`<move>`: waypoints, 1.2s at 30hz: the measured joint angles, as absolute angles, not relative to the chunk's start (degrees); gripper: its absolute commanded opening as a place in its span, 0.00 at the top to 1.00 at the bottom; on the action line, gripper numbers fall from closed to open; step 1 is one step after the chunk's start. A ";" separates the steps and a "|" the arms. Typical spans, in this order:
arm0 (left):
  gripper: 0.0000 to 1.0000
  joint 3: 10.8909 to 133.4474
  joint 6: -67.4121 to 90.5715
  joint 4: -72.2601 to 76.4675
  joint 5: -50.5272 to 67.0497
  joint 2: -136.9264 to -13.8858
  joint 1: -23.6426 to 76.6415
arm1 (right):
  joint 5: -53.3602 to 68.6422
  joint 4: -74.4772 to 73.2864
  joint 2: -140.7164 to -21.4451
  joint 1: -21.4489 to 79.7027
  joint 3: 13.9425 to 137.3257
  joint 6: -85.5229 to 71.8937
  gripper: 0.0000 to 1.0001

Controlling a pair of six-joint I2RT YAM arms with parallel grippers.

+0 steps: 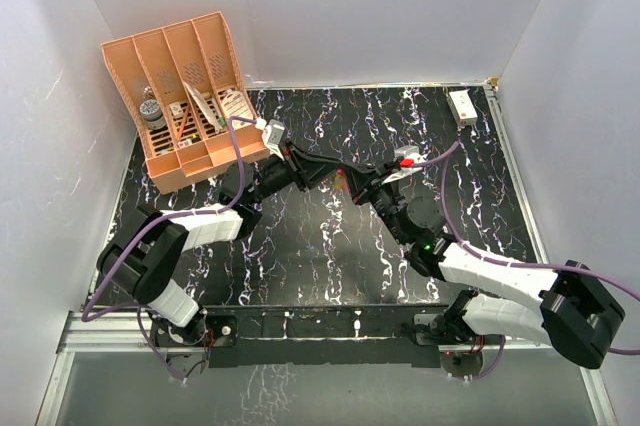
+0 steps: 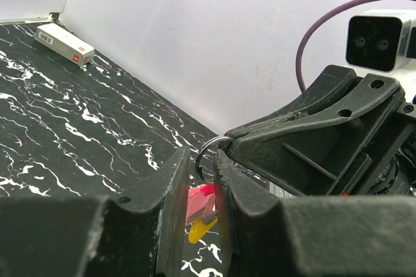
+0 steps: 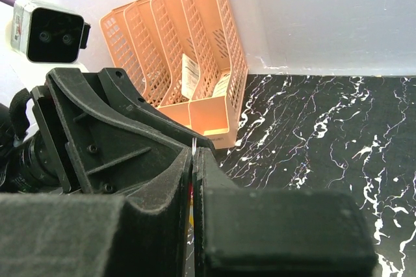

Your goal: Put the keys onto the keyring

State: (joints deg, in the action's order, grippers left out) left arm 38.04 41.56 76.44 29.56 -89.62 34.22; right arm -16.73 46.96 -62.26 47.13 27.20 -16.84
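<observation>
Midway between the table's (image 1: pixel 300 266) side edges, my left pincer (image 2: pixel 201 163) clamps narrowly on the pinkish-red key, long axis vertical, metal ring (image 2: pixel 201 149) upright above my tips, yellow key (image 2: pixel 200 231) just below; my right pincer (image 3: pixel 194 163), directly opposite, appears pinched to a slit on the ring's edge.

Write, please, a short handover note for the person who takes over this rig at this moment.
Left gripper: shut on the pinkish-red key.
Right gripper: shut on the thin metal ring, pinched edge-on.
Tiny yellow-gold metal key: shows just below the pinkish-red key; I cannot tell whether it is on the ring.
Done: both grippers meet at the ring.
Left: check that the keys are threaded; if not, thread them.
</observation>
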 measured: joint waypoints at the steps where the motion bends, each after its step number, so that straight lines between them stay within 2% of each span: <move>1: 0.83 38.09 41.56 76.44 29.61 -89.62 34.24 | -16.64 46.96 -62.30 47.13 27.20 -16.84 1.00; 9: 1.00 38.63 41.32 75.88 29.76 -89.62 34.22 | -16.40 47.18 -62.35 47.13 27.20 -16.84 1.00; 20: 1.00 39.13 40.62 73.82 29.91 -89.58 34.06 | -16.56 47.35 -63.18 46.85 27.22 -16.84 1.00; 23: 1.00 39.13 40.07 72.53 29.78 -89.27 34.06 | -16.58 46.89 -63.37 46.81 27.24 -16.84 0.90; 26: 1.00 39.13 39.09 70.96 29.36 -88.68 34.06 | -16.58 45.71 -63.72 46.81 27.92 -16.91 0.74; 28: 1.00 39.20 38.28 69.60 29.08 -88.05 34.06 | -16.56 44.82 -63.77 46.83 28.29 -16.93 0.69; 36: 1.00 39.81 35.03 64.79 27.62 -86.30 34.06 | -17.17 41.50 -61.69 46.83 28.40 -15.94 0.65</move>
